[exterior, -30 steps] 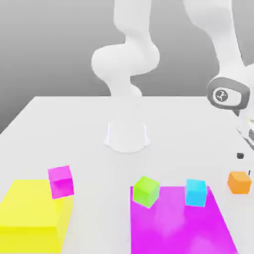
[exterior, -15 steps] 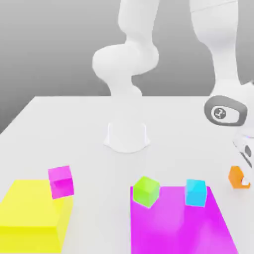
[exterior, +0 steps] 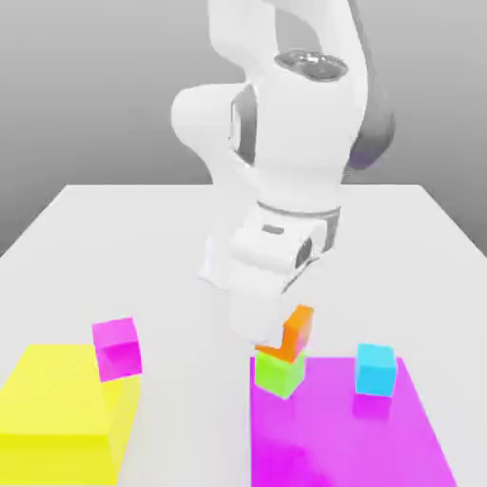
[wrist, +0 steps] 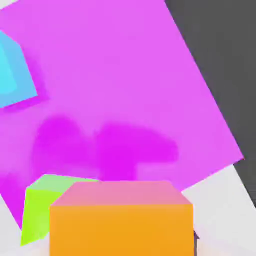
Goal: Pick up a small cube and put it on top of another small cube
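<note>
Right above the lime-green cube (exterior: 279, 375) in the exterior view, the gripper (exterior: 282, 340) is clamped on the orange cube (exterior: 298, 333), which is tilted; whether the two cubes touch, I cannot tell. The exterior view adds the magenta cube (exterior: 117, 349) and yellow block (exterior: 57, 395), both to its left of the lime-green cube and well apart from it. The hand view instead gives the orange cube's broad face, partly covering the lime-green cube, and dark shadows (wrist: 115, 145) near that landmark on the magenta sheet (wrist: 135, 65).
</note>
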`<control>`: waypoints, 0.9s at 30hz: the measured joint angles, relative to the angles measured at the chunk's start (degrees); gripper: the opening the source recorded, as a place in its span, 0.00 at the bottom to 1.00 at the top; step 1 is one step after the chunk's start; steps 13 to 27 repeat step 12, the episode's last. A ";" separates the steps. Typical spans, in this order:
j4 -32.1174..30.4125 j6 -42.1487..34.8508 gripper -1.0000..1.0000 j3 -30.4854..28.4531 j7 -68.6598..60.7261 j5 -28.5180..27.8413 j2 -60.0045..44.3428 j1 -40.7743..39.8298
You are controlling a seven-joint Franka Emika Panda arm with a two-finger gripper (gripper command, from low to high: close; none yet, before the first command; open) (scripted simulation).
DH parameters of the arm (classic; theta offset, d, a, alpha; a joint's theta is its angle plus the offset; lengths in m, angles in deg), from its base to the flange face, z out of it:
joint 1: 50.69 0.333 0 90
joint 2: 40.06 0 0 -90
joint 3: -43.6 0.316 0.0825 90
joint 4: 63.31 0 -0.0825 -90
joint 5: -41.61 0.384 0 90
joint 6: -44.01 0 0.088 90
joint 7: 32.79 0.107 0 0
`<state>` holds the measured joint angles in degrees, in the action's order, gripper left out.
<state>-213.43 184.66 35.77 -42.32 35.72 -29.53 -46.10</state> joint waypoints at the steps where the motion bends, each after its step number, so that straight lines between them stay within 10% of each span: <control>1: -0.12 -1.11 0.00 -1.78 -1.25 -0.15 1.16 -1.68; 9: -2.65 3.65 0.00 -11.57 -9.16 1.34 -1.82 -9.20; 10: -2.97 4.94 1.00 -11.73 -9.40 1.57 -2.80 -9.20; 27: -2.97 4.93 1.00 -11.73 -9.40 1.57 -2.80 -9.20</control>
